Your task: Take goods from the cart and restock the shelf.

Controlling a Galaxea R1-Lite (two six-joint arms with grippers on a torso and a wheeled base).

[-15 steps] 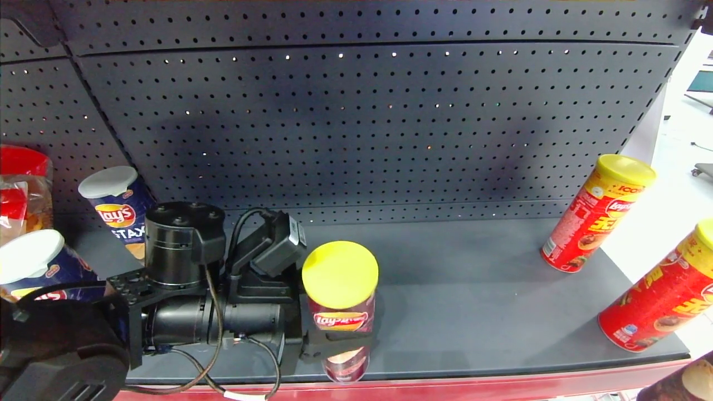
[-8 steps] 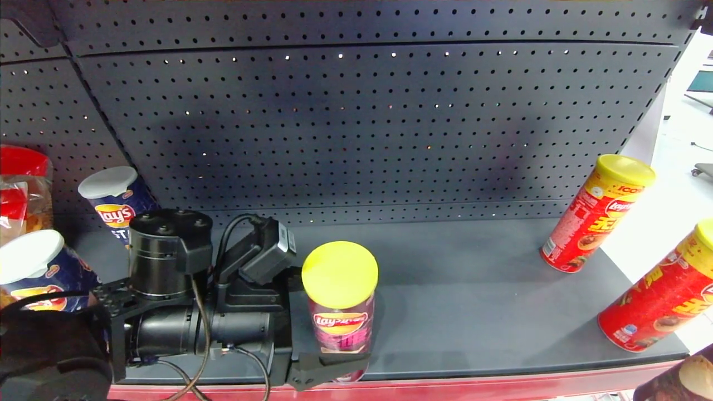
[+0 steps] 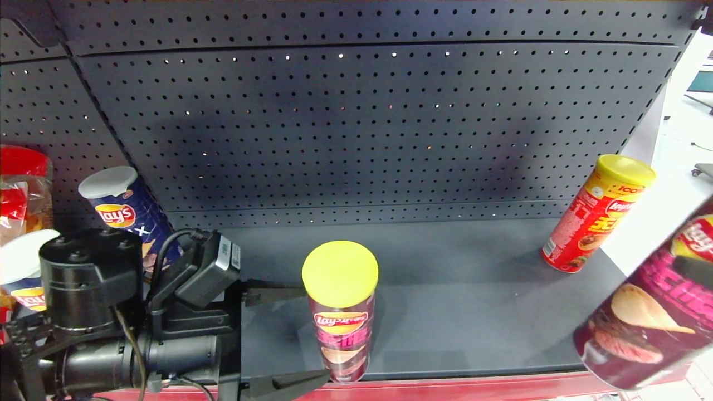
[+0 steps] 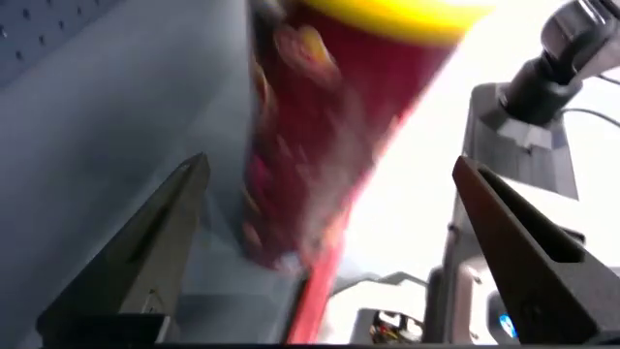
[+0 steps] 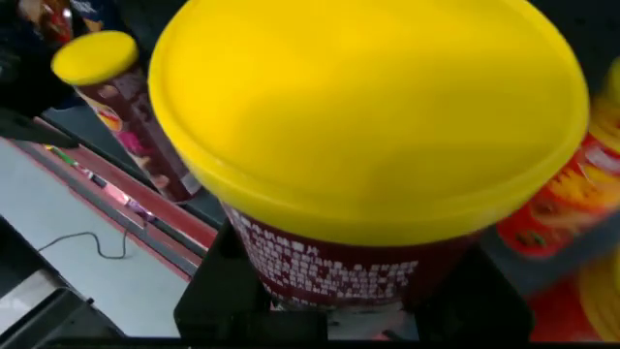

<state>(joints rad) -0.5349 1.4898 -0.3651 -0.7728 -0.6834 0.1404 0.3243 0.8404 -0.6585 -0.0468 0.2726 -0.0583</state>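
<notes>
A maroon chip can with a yellow lid (image 3: 340, 312) stands upright at the front edge of the dark shelf (image 3: 473, 301). My left gripper (image 3: 309, 333) is open just left of it, its fingers apart from the can. In the left wrist view the same can (image 4: 320, 145) sits beyond the spread fingers of the left gripper (image 4: 334, 262). My right gripper (image 5: 349, 305) is shut on a second maroon can (image 5: 358, 126), held tilted at the shelf's right front corner (image 3: 652, 317).
A red can with a yellow lid (image 3: 599, 214) stands at the back right. Two blue cans with white lids (image 3: 120, 209) (image 3: 22, 262) and a red-topped bag (image 3: 16, 189) crowd the far left. Perforated back panel (image 3: 362, 128) behind; bare shelf lies between the maroon and red cans.
My left gripper let go of the standing maroon can and drew back to the left. The right arm rose in from the lower right with the second maroon can, covering a red can.
</notes>
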